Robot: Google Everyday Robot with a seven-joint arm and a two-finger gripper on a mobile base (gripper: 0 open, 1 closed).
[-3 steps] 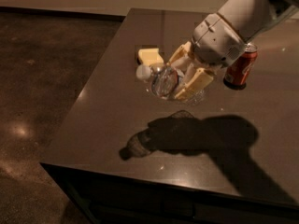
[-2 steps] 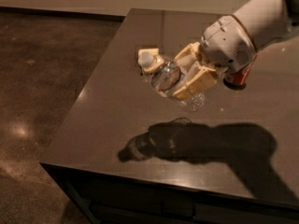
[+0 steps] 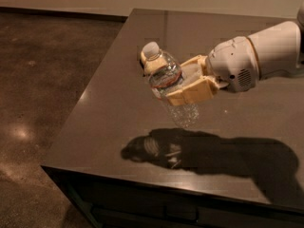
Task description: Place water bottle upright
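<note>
The water bottle (image 3: 167, 79) is a small clear ribbed bottle with a white cap and a red label band. It hangs in the air above the dark table (image 3: 114, 103), tilted with the cap up and to the left. My gripper (image 3: 183, 82) reaches in from the right and is shut on the bottle's middle, its cream fingers (image 3: 190, 93) on either side of the body. The bottle's base points down to the right, a little above the tabletop.
The table's left edge and front edge (image 3: 156, 184) drop to a dark speckled floor (image 3: 42, 89). The white arm (image 3: 261, 56) crosses the right side of the table. The bottle and arm cast a dark shadow (image 3: 199, 151) on the tabletop below.
The bottle has turned in my gripper from lying nearly sideways toward cap-up. The red-orange can seen behind the arm earlier is out of sight now.
</note>
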